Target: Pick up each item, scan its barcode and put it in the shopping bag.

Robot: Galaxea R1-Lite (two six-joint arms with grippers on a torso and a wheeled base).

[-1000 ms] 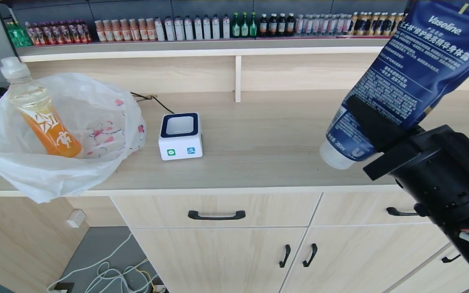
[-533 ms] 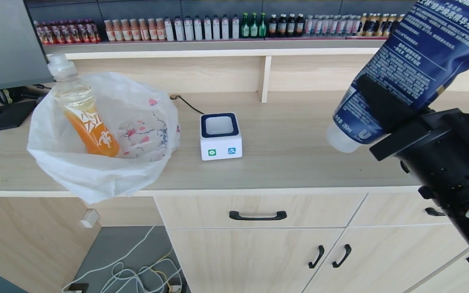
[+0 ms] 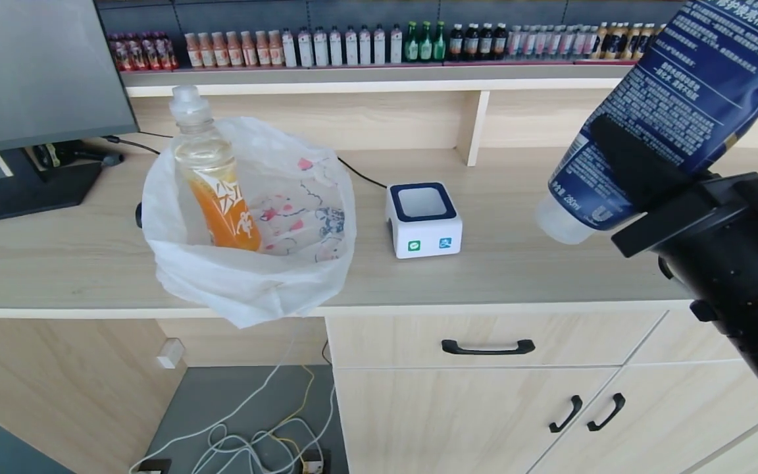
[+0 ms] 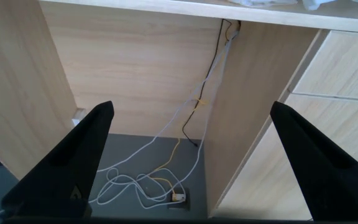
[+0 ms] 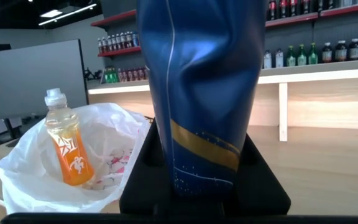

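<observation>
Blue tube (image 5: 201, 81) in gripper (image 5: 202, 152) (bag (image 5: 120, 127) behind)

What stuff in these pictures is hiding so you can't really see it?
- The blue tube: its far end is cut off by the head view's top edge.
- The shopping bag: its near wall hides the bottom inside, in the head view.
- The orange drink bottle: the bag's rim covers its base in the right wrist view.
- The shelf bottles: labels too small to read.
- The monitor: cut off by the head view's left edge.

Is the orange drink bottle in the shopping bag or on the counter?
In: the orange bottle leans inside the open shopping bag, neck above its rim.
</observation>
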